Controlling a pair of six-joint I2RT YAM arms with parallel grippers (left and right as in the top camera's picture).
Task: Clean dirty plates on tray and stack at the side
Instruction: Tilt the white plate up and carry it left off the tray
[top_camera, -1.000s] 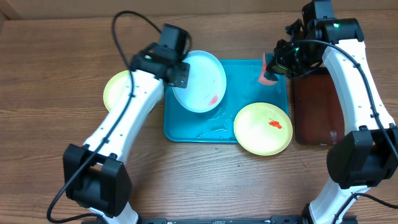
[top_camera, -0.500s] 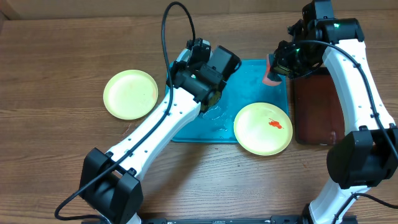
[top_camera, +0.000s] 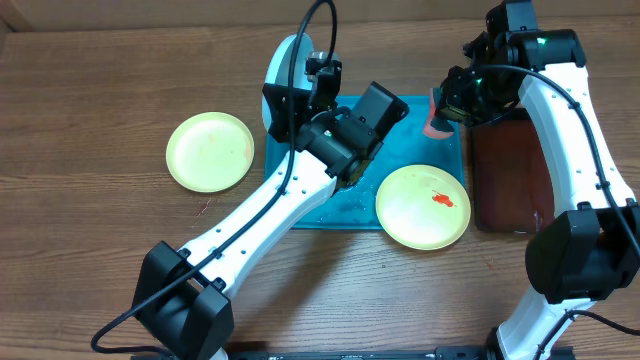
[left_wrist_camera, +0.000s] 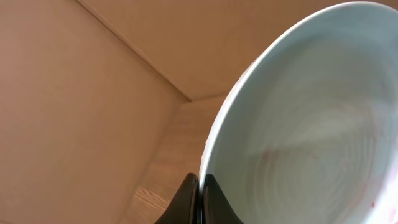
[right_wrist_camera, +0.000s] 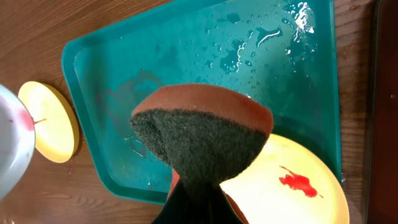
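A pale yellow-green plate (top_camera: 210,151) is seen lying flat on the wooden table (top_camera: 80,110), just to the left of the teal tray (top_camera: 415,140) and clear of its rim. Its face is seen to be plain, with no red mark that can be made out from overhead.

Just above the tray's far left corner, the light blue plate (left_wrist_camera: 298,137) is held off the surface and tipped up steeply on edge. Its rim is pinched by the left gripper (left_wrist_camera: 199,183), whose two dark fingers are pressed together on the lower edge. A small red smear is shown on this plate in the right wrist view, and faint reddish traces are seen on its white centre in the left wrist view.

The tray itself is left bare in the middle and is dotted with water droplets, most thickly toward its far right corner.

A second yellow-green plate (top_camera: 423,205), marked with a bright red smear, is laid across the tray's near right corner, partly on the tray and partly over its rim onto the table.

Above the tray's far right corner, an orange sponge (right_wrist_camera: 202,143) with a dark green scouring face is squeezed in the right gripper (right_wrist_camera: 194,194).

A dark red-black tray (top_camera: 510,170) is set just beside the teal tray's right edge.
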